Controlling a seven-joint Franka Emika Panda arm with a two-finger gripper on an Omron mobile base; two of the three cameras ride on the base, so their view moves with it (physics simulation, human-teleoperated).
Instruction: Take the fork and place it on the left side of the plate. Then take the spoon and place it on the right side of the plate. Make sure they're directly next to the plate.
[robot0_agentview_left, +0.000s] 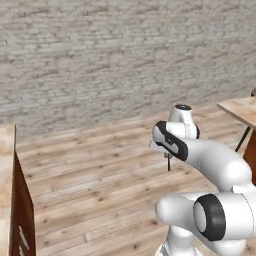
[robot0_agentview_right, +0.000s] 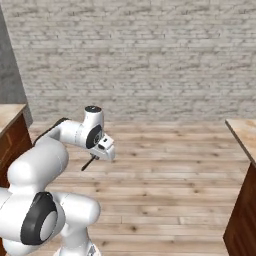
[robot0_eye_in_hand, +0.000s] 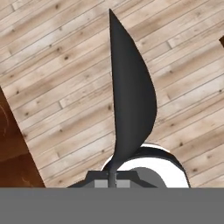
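Left base view, my arm: I am reaching my white arm with dark joints up from the lower right, out over the pale wooden plank floor (robot0_agentview_left: 90, 165), with the grey brick wall (robot0_agentview_left: 110, 55) standing behind.
Left base view, my gripper (robot0_agentview_left: 169, 159): I am pointing it downward under the wrist, and a thin dark piece is hanging from it above the floor.
Left base view, surroundings: a light wooden table top (robot0_agentview_left: 242, 109) is showing at the right edge, and a brown wooden cabinet (robot0_agentview_left: 20, 210) is sitting at the lower left.
Right base view, my gripper (robot0_agentview_right: 95, 157): I am holding a slim dark utensil slanting down and to the left from the hand, clear of the floor.
Right base view, surroundings: a wooden counter with a brown side (robot0_agentview_right: 242, 200) is standing at the right.
Hand view, small dark grey metal spoon with an oval bowl (robot0_eye_in_hand: 129, 94): I am pinching its slim handle between my fingertips (robot0_eye_in_hand: 100, 183), which are pressed close on it at the bottom, and the bowl is rising away from me, seen nearly edge on, over the plank floor.
Hand view, surroundings: a brown wooden panel is lying along the left edge.
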